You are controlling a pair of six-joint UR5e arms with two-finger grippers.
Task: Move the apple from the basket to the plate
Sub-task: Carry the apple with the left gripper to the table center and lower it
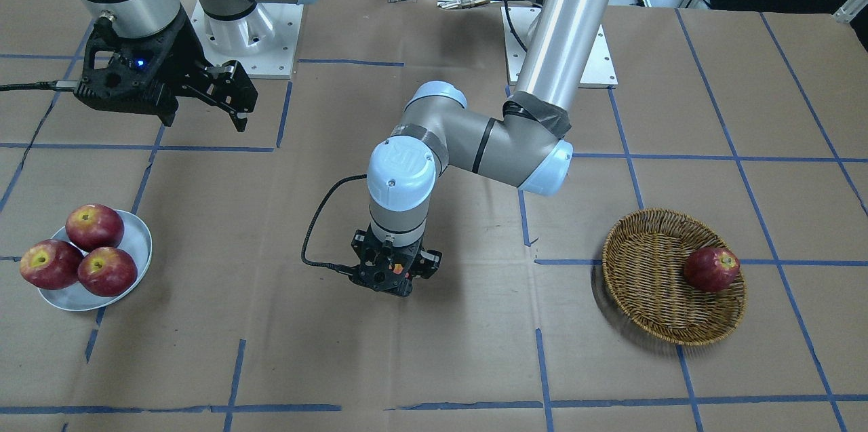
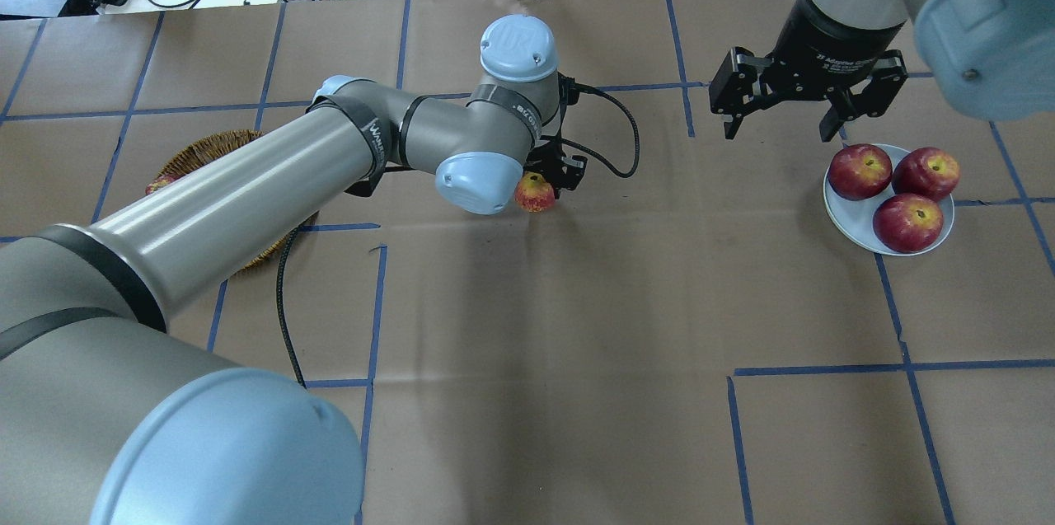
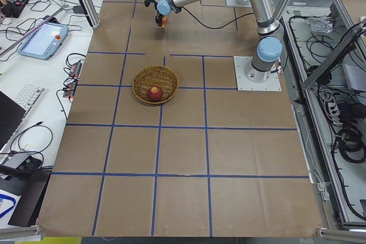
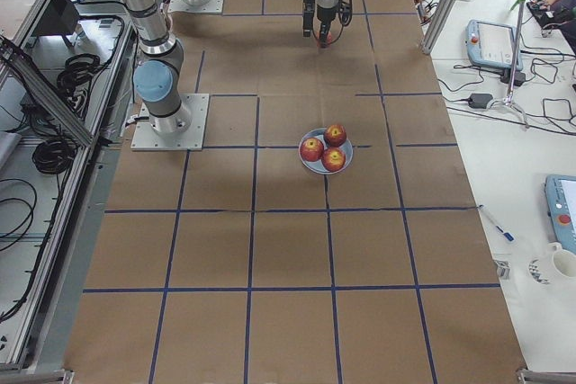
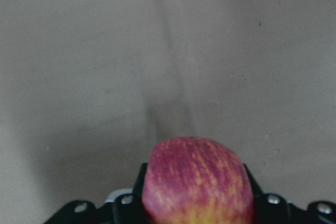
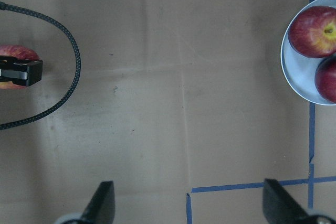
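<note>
Front-facing view: the left claw (image 1: 392, 274) points straight down, and its own body hides what it carries.
Overhead view: the apple (image 2: 535, 194) peeks out under that claw, streaky pink-red with a yellow patch.
Left wrist view: the apple sits between the two black fingers (image 5: 140, 179), which press on its sides. Only brown tabletop (image 2: 577, 344) lies beyond.
Right wrist view: the left claw's finger tip and a sliver of the apple show at the left edge.
Left claw: closed to an apple's width and gripping the apple.
Right claw (image 2: 776, 129): spread wide and holding nothing; it hangs above the tabletop.
Plate (image 2: 853, 216): just beside the right claw and well apart from the left claw. It carries three dark red apples (image 2: 907, 222).
Basket (image 1: 651, 289): well apart from the left claw, on the side away from the plate. One dark red apple (image 1: 711, 269) lies in it.
</note>
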